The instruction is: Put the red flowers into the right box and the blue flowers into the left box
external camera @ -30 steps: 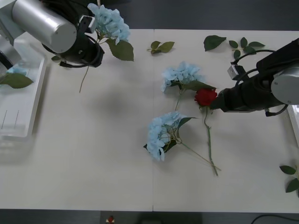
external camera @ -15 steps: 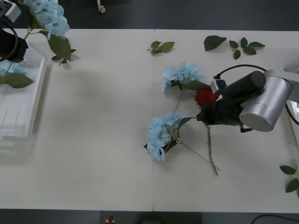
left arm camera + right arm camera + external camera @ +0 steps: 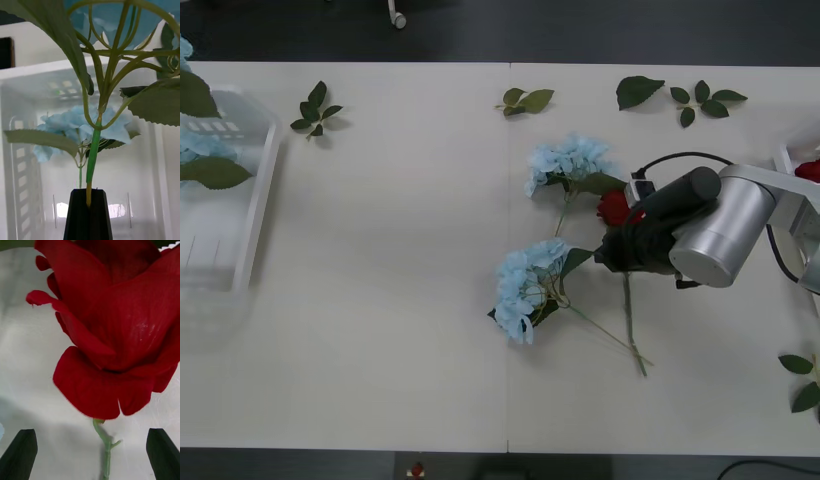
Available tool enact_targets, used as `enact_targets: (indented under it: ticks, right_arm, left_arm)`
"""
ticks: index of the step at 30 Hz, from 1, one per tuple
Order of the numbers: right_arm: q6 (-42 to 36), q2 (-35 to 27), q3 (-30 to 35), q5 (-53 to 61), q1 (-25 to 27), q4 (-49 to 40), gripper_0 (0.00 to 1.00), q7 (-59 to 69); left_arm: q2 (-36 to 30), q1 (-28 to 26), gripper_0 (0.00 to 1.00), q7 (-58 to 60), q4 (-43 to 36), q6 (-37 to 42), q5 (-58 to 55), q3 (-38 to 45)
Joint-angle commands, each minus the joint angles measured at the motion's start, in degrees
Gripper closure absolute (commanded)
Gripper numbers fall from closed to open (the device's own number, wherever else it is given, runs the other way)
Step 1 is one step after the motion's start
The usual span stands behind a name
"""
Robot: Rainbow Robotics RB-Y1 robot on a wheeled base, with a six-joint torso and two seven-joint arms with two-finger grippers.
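Black right claw [image 3: 90,453] spread wide around velvety red rose [image 3: 112,326], left claw [image 3: 89,210] pinching thin blue-flower stem [image 3: 93,153] over slotted white basket [image 3: 26,180]

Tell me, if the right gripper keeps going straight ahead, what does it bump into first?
Most likely the table top. The right gripper is open, its fingers either side of the rose's stem, with the table just ahead. Exact depth is hard to judge.

The right arm [image 3: 700,238] hides part of the rose [image 3: 613,206]; the right box [image 3: 798,170] is cut by the edge.
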State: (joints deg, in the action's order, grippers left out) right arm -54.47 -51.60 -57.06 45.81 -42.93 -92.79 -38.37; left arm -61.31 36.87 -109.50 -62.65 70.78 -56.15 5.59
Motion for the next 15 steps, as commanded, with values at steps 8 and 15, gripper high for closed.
enact_targets:
  ticks: [8,15]
  right_arm:
    - [0.94,1.77,1.08,-0.28,-0.31,3.23,0.15,-3.56]
    - [1.73,2.39,0.37,-0.46,-0.4,4.46,0.16,-5.05]
  left_arm:
    - [-3.47,1.01,1.0,-1.68,7.98,-5.3,4.38,-6.38]
    - [-2.59,1.1,1.0,-0.1,9.39,-5.65,4.91,-13.42]
